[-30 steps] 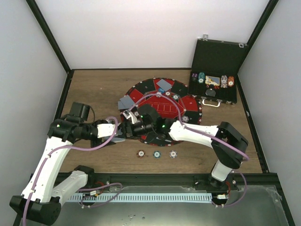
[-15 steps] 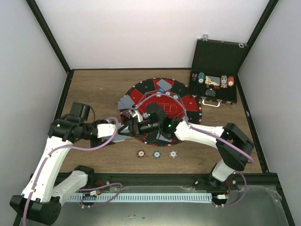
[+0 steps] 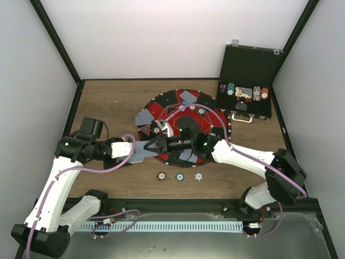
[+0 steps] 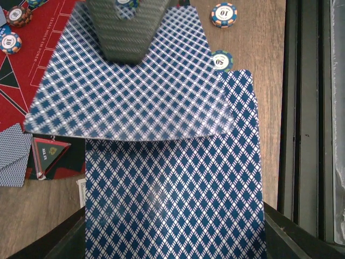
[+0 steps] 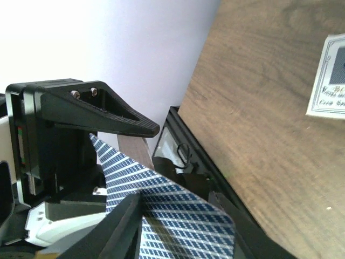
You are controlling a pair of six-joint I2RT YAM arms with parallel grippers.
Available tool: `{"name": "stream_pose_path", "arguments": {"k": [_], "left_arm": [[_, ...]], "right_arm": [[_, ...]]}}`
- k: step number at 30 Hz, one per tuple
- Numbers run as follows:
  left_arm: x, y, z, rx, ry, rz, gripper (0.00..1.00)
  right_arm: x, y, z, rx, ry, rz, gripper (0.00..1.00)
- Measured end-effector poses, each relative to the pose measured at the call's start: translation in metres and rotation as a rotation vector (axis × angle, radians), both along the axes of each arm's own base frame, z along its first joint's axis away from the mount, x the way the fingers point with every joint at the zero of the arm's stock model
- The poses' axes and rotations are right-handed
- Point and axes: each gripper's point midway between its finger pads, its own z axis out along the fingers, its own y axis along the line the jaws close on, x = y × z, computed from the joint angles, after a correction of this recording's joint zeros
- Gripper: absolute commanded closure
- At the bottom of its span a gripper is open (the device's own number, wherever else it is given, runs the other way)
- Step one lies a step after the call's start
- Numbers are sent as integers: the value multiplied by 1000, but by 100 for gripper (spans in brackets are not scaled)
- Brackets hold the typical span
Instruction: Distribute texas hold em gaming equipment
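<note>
My left gripper [image 3: 133,151] is shut on a deck of blue-checked playing cards [image 4: 172,199], held just off the mat's near-left rim. The top card [image 4: 135,97] sticks out past the deck toward the mat and bows upward. My right gripper [image 3: 156,144] straddles that card [image 5: 178,216]. One finger [image 4: 124,32] lies over it, and the jaws are partly closed with a gap still between them. Three poker chips [image 3: 179,176] sit in a row on the wood near the front. More cards [image 3: 144,117] lie on the mat's left edge.
The round red-and-black mat [image 3: 210,116] fills the table's middle, with chips [image 3: 200,111] and a card [image 3: 187,97] on it. The open black case [image 3: 245,110] with chips stands at the back right. A white printed slip [image 5: 329,75] lies on the wood.
The right gripper's jaws have narrowed around the top card, and its arm has swung to the right. The card now reaches further out of the deck. The left gripper has stayed put.
</note>
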Motion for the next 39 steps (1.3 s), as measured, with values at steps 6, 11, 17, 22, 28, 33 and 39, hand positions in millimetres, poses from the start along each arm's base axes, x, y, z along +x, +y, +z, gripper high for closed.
{"name": "stream_pose_path", "arguments": {"k": [6,11,17,22,28,33,39], "left_arm": [[0,0,0,-3,1,-2,96],[0,-1,0,-4,0,-2,96],[0,-1,1,-6,-1,-4,96],[0,-1,1,-6,-2,-5,96],[-1,-1,1,-6,-2,-6,96],[0,-1,1,-6,-1,-5,96],[-1,-1,1,-7,-1,-6,96]], "right_arm": [[4,-10,9,-6,-18,-48,94],[5,-20,24,16,-34,-73,99],[24,-64,28,19,-45,-173,99],[49,-125,-4,-54,-25,-315,99],[55,-170,-74,-218,61,-401,99],[47,-181,-126,-343,134,-394,99],[46,-184,-152,-409,169,-391,99]]}}
